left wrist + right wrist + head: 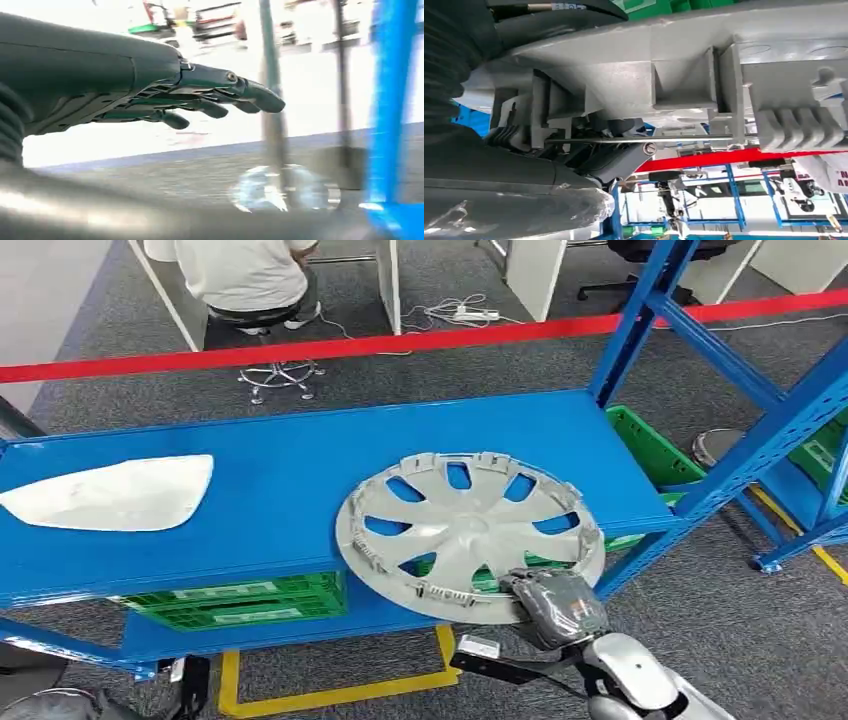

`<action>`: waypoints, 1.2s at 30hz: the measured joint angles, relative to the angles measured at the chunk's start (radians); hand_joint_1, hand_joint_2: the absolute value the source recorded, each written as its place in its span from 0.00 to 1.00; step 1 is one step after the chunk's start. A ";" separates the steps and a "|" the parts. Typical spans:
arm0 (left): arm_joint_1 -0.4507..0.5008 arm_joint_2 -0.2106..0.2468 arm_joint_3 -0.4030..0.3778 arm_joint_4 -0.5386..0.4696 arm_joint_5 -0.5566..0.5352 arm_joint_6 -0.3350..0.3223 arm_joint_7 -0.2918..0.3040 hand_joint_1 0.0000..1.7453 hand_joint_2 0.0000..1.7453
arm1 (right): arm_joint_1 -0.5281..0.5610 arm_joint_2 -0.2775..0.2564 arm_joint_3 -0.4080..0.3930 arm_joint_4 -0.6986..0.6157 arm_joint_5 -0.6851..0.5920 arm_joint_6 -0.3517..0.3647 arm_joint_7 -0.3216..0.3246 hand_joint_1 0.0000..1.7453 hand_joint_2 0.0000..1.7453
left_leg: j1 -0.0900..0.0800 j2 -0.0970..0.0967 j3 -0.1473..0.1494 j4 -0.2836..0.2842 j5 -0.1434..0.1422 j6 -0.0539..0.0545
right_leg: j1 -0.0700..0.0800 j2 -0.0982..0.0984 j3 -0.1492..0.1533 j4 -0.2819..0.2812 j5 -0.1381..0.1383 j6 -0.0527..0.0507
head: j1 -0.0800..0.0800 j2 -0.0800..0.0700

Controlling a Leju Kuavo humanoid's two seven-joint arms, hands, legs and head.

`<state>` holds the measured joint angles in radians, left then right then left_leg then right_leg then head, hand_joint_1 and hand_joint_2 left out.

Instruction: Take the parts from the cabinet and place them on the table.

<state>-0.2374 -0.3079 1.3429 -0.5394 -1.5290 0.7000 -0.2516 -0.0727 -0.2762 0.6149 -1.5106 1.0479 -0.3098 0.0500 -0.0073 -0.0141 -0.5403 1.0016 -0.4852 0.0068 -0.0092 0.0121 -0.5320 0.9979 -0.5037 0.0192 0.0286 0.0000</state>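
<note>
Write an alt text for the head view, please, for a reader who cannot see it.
The robot's right hand grips the near rim of a round grey plastic wheel cover lying on a blue metal shelf. A white curved panel lies at the shelf's left end; green crates sit below.

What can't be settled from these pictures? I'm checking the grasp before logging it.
- Right hand fingers: in the head view they lie over the hubcap rim; the right wrist view is too close to show them whole.
- Green crates: contents hidden by the blue shelf above.
- White part: its left tip is cut off by the frame edge.
- Left hand: background is blurred.
</note>
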 joint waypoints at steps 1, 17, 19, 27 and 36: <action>0.005 0.004 -0.007 0.000 0.002 0.000 0.025 0.00 1.00 | -0.003 0.001 0.002 0.000 0.000 0.003 0.002 1.00 1.00 | 0.000 0.000 0.000 0.000 0.000 0.000 | 0.000 0.000 0.000 0.000 0.000 0.000 | 0.000 0.000; 0.013 0.037 -0.039 0.045 0.052 0.000 0.032 0.00 0.00 | -0.018 0.013 0.013 0.001 0.000 0.007 0.009 1.00 1.00 | 0.000 0.000 0.000 0.000 0.000 0.000 | 0.000 0.000 0.000 0.000 0.000 0.000 | 0.000 0.000; 0.012 0.043 -0.039 0.062 0.077 0.000 0.010 0.00 0.00 | -0.020 0.013 0.014 0.001 0.000 0.008 0.009 1.00 1.00 | 0.000 0.000 0.000 0.000 0.000 0.000 | 0.000 0.000 0.000 0.000 0.000 0.000 | 0.000 0.000; 0.001 0.082 -0.030 0.202 0.192 -0.029 -0.009 0.00 0.00 | -0.025 0.014 0.015 0.002 0.000 0.011 0.009 1.00 1.00 | 0.000 0.000 0.000 0.000 0.000 0.000 | 0.000 0.000 0.000 0.000 0.000 0.000 | 0.000 0.000; 0.003 0.119 -0.024 0.275 0.173 -0.112 0.156 0.00 0.00 | -0.055 0.023 0.025 0.017 -0.007 0.026 0.000 1.00 1.00 | 0.000 0.000 0.000 0.000 0.000 0.000 | 0.000 0.000 0.000 0.000 0.000 0.000 | 0.000 0.000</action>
<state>-0.2342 -0.1892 1.3188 -0.2644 -1.3561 0.5883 -0.0951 -0.1275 -0.2533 0.6401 -1.4935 1.0411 -0.2838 0.0496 -0.0072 -0.0141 -0.5404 1.0016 -0.4851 0.0068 -0.0092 0.0126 -0.5322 0.9980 -0.5037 0.0192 0.0286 0.0000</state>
